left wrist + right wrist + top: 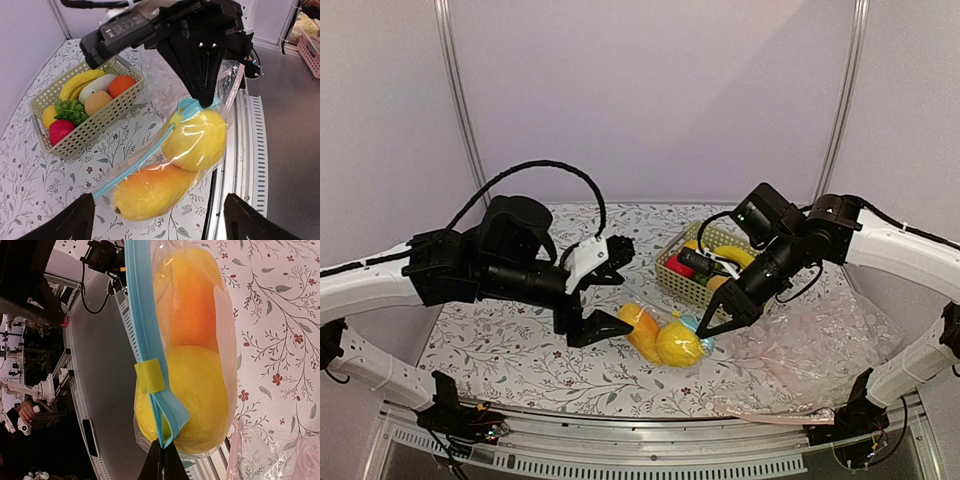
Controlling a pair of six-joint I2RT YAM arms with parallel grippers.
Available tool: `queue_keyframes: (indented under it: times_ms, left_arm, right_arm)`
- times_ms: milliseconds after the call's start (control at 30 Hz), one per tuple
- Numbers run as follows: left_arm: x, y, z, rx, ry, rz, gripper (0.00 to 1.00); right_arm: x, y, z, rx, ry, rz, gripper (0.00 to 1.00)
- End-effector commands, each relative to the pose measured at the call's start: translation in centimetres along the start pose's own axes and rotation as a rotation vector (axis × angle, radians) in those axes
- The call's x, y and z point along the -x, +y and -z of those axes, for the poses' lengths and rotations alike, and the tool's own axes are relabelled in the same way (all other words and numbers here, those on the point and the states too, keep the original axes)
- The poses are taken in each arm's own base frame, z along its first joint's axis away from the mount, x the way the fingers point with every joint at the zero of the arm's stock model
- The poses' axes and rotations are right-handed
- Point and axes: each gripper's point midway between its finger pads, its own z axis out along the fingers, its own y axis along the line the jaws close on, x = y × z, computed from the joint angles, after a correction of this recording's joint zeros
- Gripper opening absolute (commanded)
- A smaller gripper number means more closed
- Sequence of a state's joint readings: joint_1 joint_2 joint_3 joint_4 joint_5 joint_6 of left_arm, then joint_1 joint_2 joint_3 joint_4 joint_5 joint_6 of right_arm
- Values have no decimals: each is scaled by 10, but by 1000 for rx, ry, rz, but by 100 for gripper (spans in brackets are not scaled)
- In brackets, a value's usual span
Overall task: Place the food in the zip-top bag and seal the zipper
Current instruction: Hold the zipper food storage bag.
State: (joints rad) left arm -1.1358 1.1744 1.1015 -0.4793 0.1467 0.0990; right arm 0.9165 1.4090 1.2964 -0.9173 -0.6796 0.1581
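The zip-top bag (165,165) is held up above the flowered table with the food inside: a rounded yellow fruit (197,140) and a longer orange-yellow one (152,190). The light blue zipper (142,325) runs along the bag's top edge and carries a yellow slider (149,376). My right gripper (162,460) is shut on the end of the zipper strip, next to the yellow fruit (200,395). In the top view it sits at the bag's right end (705,328). My left gripper (160,225) stands wide open just left of the bag (665,338), with its fingers near the orange end and not touching it.
A cream basket (692,288) with several other toy fruits stands behind the bag. A large pinkish clear plastic sheet (820,350) lies at the right. The table's metal front edge (650,425) runs close under the bag.
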Motion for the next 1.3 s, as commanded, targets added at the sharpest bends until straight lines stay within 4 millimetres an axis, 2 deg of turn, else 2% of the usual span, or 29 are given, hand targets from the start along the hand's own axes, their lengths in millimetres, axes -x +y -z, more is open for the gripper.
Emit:
queue_keyframes:
  times_ms: [0, 67, 200, 233, 367, 467, 633, 733, 1100, 1200, 1267]
  left_arm:
    - [6, -11, -10, -25, 48, -160, 87]
    - [6, -18, -19, -55, 72, -179, 78]
    - [9, -30, -30, -100, 86, -215, 55]
    - [10, -33, -32, -108, 87, -220, 52]
    - [14, -41, -37, -138, 69, -229, 50]
    - [14, -48, -40, -171, 61, -220, 55]
    - [12, -51, -50, -184, 75, -221, 53]
    - [12, -54, -56, -203, 81, -224, 45]
    - [13, -60, -68, -234, 91, -228, 32]
    - [13, -61, -69, -240, 94, -228, 21]
    - [12, -62, -70, -240, 97, -227, 19]
  right_arm:
    - [-24, 12, 8, 21, 112, 28, 0]
    - [-26, 13, 10, 21, 126, 33, 0]
    - [-27, 15, 10, 31, 136, 47, 0]
    - [-27, 16, 10, 34, 134, 53, 0]
    - [-25, 19, 10, 43, 130, 59, 0]
    - [-24, 18, 10, 43, 130, 60, 0]
    - [-22, 21, 9, 59, 129, 60, 0]
    - [-22, 21, 9, 63, 132, 57, 0]
    - [-23, 22, 8, 62, 139, 56, 0]
    - [-23, 22, 8, 62, 140, 55, 0]
    - [-23, 22, 8, 63, 140, 56, 0]
